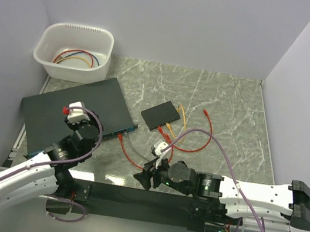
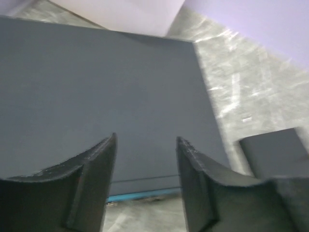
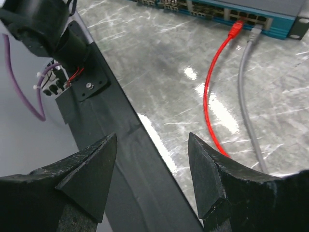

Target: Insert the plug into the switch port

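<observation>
Right gripper [image 3: 152,145] is hanging with its fingers parted and nothing between them; the left gripper [image 2: 146,145] is hovering, equally spread and empty, over the black switch [image 2: 96,82]. The plug [image 3: 235,29], red on a thin looping cable, is sitting in the switch port [image 3: 237,21] on the teal face, just beside a grey cable [image 3: 246,82]. Grey-green marbled table [image 1: 217,102] is gleaming between pale lilac walls [image 1: 190,14].

bright, even overhead light is noted in the top view, with only soft shadows cast. white glare patches are seen on the glossy table [image 3: 159,53] in the right wrist view. the left wrist view is smeared by blur throughout; the left pincer [image 2: 146,145] is rendered soft.
</observation>
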You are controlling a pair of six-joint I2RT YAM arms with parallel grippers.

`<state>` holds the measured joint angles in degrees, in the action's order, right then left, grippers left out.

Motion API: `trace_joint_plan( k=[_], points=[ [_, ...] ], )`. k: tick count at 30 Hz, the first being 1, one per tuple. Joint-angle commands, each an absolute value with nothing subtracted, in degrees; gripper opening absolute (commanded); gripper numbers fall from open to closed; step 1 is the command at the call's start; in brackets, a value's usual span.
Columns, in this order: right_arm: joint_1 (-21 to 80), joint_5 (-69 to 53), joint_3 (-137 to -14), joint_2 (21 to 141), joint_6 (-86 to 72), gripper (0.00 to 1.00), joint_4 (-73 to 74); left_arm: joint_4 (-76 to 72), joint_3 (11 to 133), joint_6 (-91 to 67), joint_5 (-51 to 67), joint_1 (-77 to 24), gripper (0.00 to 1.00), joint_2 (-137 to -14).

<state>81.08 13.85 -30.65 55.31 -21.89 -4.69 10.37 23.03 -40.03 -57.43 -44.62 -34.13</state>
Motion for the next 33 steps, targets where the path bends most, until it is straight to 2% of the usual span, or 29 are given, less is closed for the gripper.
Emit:
trace_joint_plan(
  k=[1,3,8,11,18,24,31,33],
  points=[
    [83.1,18.3,-30.5,54.1,-23.5,0.68,-4.5,-2.6,20.0,-29.6,-61.9,-44.6,0.62,-37.8],
    [84.3,18.7,-30.1,53.7,-24.2,0.68,-4.0,-5.7,19.2,-27.3,-61.1,-44.5,0.72,-40.8],
    [85.8,20.7,-28.6,52.6,-26.1,0.67,-1.5,-12.9,19.0,-25.4,-59.7,-40.0,0.84,-47.2],
    [86.5,21.7,-27.8,51.6,-27.2,0.68,-0.8,-17.4,18.3,-25.1,-50.7,-31.7,0.84,-48.0],
    [86.9,23.1,-26.5,49.9,-28.7,0.68,-0.4,-37.5,12.4,-16.4,-45.3,-22.4,0.84,-52.0],
    [86.9,22.9,-28.5,52.2,-28.3,0.68,0.8,-43.2,12.7,-19.8,-40.2,-14.9,0.82,-64.5],
    [87.0,21.9,-29.5,55.1,-28.7,0.68,0.1,-49.8,18.8,-18.4,-32.4,-9.5,0.81,-74.3],
    [87.1,21.9,-29.5,55.4,-29.1,0.68,0.1,-47.3,21.3,-17.1,-29.8,-7.4,0.8,-77.8]
  ],
)
